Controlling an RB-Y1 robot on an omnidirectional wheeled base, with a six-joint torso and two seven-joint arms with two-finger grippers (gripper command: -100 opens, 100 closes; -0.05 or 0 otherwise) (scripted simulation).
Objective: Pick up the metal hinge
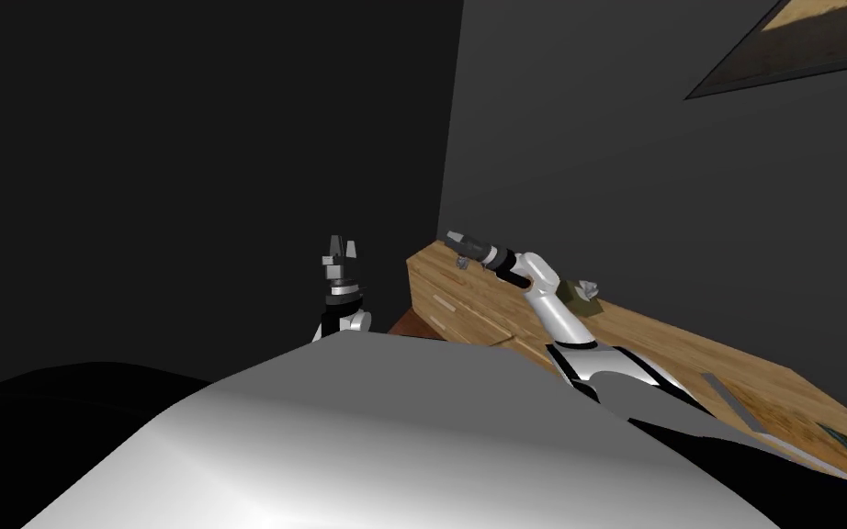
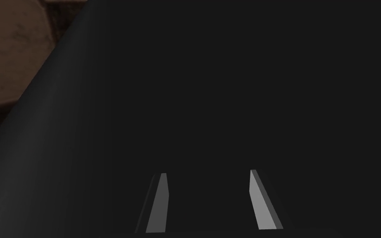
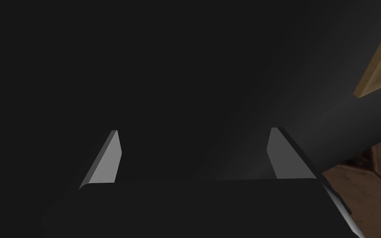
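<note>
Dark grey walls meeting in a corner behind a long light-wood counter [image 1: 679,354]. Right arm laid out low over the counter, reaching toward its far left corner. Right gripper [image 1: 454,239] at that corner, aimed past it at the wall, thin grey fingers [image 3: 107,159] spread wide, nothing between them. Left arm raised beside the counter's left end, left gripper [image 1: 340,246] pointing up, blades apart, empty.

On the counter: flat grey strip [image 1: 721,397] near the front edge, toward the right end. Pale crumpled lump [image 1: 587,292] on an olive block, by the back edge, about mid-length. Small grey metal-looking piece [image 1: 461,264], taken for the hinge, at the far left corner just beneath the right gripper, seemingly apart from it; too small to tell more.

Step in hand, by judgement: approach over the hinge, no grasp yet. Next move: tip the wrist down off the wall, bring the blades either side of the piece, lower, close. Care needed near the corner, a nudge likely to send so small a part over the edge.
</note>
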